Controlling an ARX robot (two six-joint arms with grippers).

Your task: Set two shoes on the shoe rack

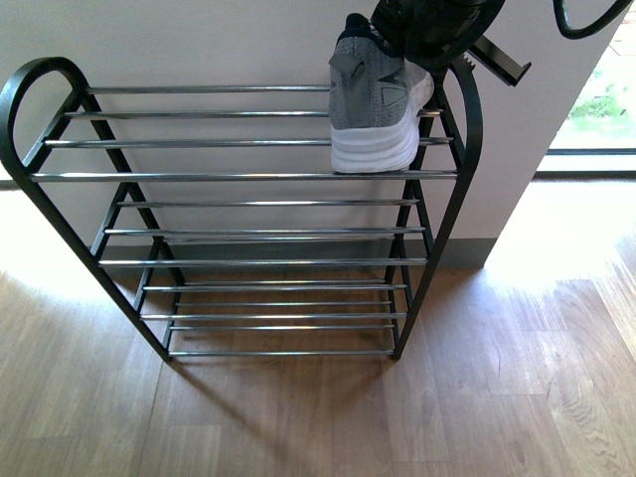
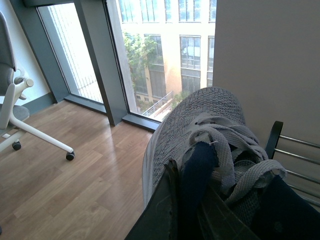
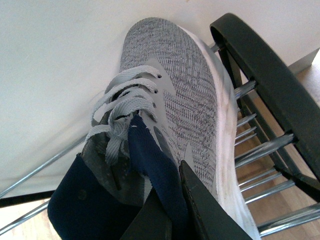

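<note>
One grey shoe [image 1: 373, 109] stood on the top tier of the shoe rack [image 1: 248, 177], at its right end. Its white sole rested on the chrome rods, its toe pointed at the wall [image 1: 229, 45], and it sat just beside the black side loop. The right gripper [image 3: 167, 186] was over the heel end, its two black fingers [image 3: 200, 210] pressed together on the shoe's navy tongue.

The other shoe [image 2: 200, 115] was off the rack, held up over the wooden floor [image 2: 75, 185] near one of the rack's black end posts. The left gripper [image 2: 195, 205] pinched it at the opening, with the navy tongue and loose grey laces bunched between the fingers and the toe pointing away from the wrist. Beyond that shoe stood a tall window [image 2: 165, 55] and, off to one side, a white office chair [image 2: 15, 110]. The three lower tiers of the rack showed only bare rods.
</note>
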